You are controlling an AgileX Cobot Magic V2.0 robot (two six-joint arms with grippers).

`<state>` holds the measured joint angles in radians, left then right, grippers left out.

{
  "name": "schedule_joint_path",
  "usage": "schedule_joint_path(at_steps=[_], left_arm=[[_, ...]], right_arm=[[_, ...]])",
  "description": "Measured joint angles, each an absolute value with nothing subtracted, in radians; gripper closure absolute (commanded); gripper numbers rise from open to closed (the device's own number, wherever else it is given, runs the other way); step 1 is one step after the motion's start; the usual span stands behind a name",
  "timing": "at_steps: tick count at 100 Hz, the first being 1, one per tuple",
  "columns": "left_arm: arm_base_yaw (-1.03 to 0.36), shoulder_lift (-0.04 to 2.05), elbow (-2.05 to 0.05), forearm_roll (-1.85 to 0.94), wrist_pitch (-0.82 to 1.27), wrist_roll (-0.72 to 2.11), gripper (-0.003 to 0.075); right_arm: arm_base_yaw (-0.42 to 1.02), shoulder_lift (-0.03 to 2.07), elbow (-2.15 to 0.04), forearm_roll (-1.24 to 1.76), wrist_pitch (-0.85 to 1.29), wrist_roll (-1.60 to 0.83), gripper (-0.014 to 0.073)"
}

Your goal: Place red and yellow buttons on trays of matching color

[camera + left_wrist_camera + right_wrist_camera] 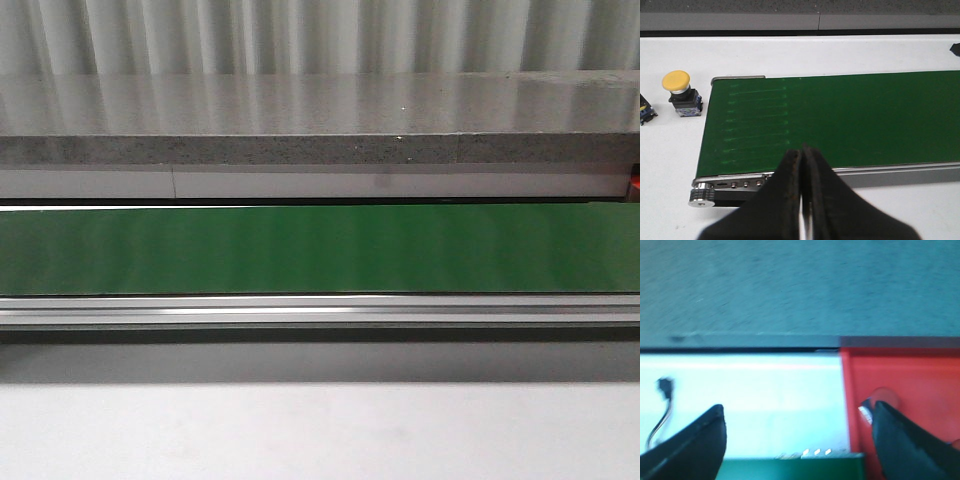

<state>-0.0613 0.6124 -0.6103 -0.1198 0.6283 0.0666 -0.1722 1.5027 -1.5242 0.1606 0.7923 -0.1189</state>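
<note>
The yellow button (676,81) stands upright on the white tabletop (840,50), just beside the end of the green conveyor belt (840,120), with a second, mostly cropped part (645,112) near it at the frame edge. No yellow tray shows in any view. In the right wrist view a red button (883,399) appears to sit on the red tray (910,375), partly hidden behind one finger, so the red half looks done or nearly so. The right pincer (797,430) hangs with its jaws spread wide and empty over the tray's edge. The left pincer (802,165) is pressed closed on nothing, over the belt's near rail. The step in hand seems to be the yellow button: the left arm would need to part its jaws, swing towards the button and straddle its body.
</note>
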Motion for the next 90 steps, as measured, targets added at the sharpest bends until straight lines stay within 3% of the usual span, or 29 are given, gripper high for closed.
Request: schedule_joint_path(at_steps=[28, 80, 90], left_arm=[[-0.061, 0.612, -0.610, -0.120, 0.628, 0.067, 0.0740], [-0.061, 0.612, -0.610, -0.120, 0.628, 0.067, 0.0740], [-0.061, 0.612, -0.610, -0.120, 0.628, 0.067, 0.0740]], right_arm=[[-0.049, 1.251, -1.247, 0.161, 0.772, -0.134, 0.0001], [-0.047, 0.767, -0.808, 0.161, 0.800, -0.136, 0.0001], [-0.047, 0.708, -0.765, 0.161, 0.814, -0.136, 0.0036]])
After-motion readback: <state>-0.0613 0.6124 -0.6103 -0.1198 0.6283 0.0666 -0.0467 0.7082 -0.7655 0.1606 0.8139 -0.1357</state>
